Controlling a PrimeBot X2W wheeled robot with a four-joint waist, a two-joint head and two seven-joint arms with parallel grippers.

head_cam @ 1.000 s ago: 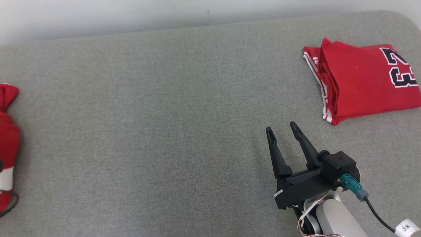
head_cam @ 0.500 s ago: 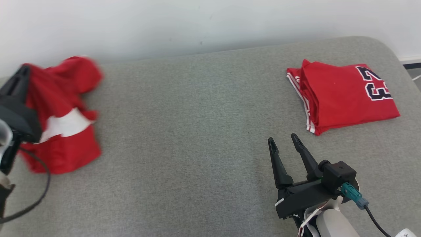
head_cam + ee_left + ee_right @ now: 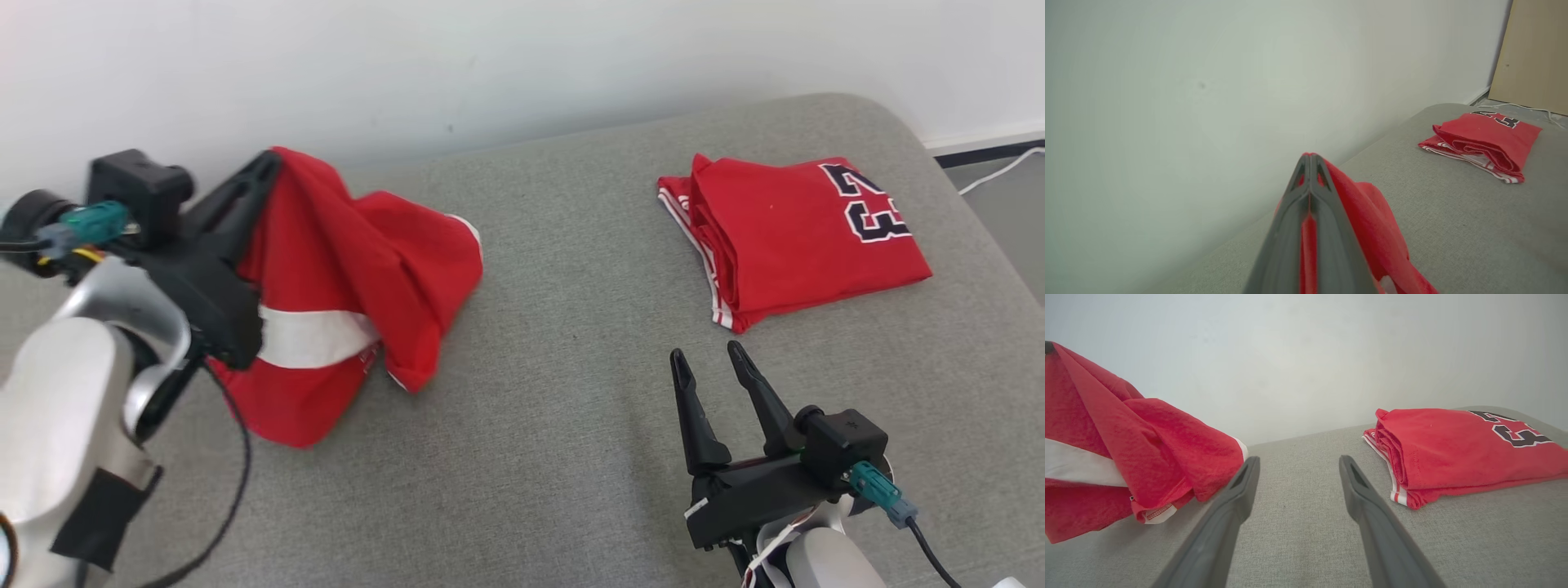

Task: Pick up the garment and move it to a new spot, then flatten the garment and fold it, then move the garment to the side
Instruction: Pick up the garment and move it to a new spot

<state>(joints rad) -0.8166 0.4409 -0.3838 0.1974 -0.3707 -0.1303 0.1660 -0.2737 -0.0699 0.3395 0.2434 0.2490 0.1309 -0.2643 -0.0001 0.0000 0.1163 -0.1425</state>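
Note:
The garment (image 3: 343, 269) is red cloth with a white band, bunched and hanging above the grey cushion at the left. My left gripper (image 3: 265, 161) is shut on its upper edge, and red cloth shows between the closed fingers (image 3: 1310, 196) in the left wrist view. The lower folds of the garment (image 3: 1126, 457) droop close to the cushion. My right gripper (image 3: 709, 359) stands open over the cushion at the lower right, nothing between its fingers (image 3: 1241, 490), apart from both pieces of cloth.
A folded red jersey (image 3: 792, 233) with dark numerals lies at the back right of the grey cushion (image 3: 555, 408). A white wall (image 3: 490, 57) runs behind. The cushion's rounded right edge drops to a floor with a white cable (image 3: 1000, 167).
The left gripper has carried the garment up and to the right, from the left edge toward the cushion's middle. The head camera has shifted. The right gripper stays open and has moved a little.

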